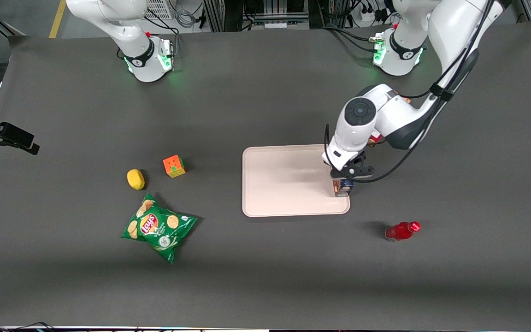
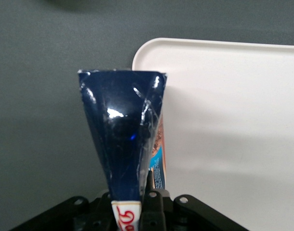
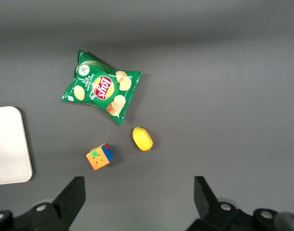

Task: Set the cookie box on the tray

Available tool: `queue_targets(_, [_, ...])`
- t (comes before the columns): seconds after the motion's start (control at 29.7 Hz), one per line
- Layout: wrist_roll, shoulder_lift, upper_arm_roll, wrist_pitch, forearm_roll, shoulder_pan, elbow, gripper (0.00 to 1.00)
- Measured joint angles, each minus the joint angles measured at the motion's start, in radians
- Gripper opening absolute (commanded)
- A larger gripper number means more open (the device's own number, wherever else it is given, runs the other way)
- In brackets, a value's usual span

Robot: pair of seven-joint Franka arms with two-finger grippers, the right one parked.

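Observation:
My left gripper [image 1: 343,180] is shut on the cookie box [image 1: 342,188], a dark blue and brown package held on edge. In the front view the box hangs at the corner of the pale pinkish-cream tray [image 1: 284,180] nearest the working arm's end and the front camera. In the left wrist view the cookie box [image 2: 123,139] reaches down from my gripper [image 2: 137,207] to the tray's [image 2: 233,120] rounded corner, partly over the rim and partly over the grey table. I cannot tell whether the box touches the tray.
A red bottle [image 1: 402,230] lies on the table nearer the front camera than the tray. Toward the parked arm's end lie a colour cube [image 1: 174,166], a yellow lemon [image 1: 135,179] and a green chips bag [image 1: 158,227]. A red box [image 1: 376,137] shows partly under the working arm.

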Motion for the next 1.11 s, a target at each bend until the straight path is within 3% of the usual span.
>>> queue_targets(0.07, [-0.001,0.012,0.001,0.013,0.001,0.0,0.0,0.16])
queue_targets(0.13, [-0.002,0.025,0.002,0.02,0.004,0.0,0.001,0.48])
queue_targets(0.2, [-0.003,0.036,0.003,0.024,0.007,0.0,0.003,0.88])
queue_targets(0.24, [-0.003,0.041,0.004,0.025,0.008,0.0,0.004,1.0])
queue_targets(1.11, [-0.005,0.068,0.007,0.018,0.014,0.002,0.051,1.0])
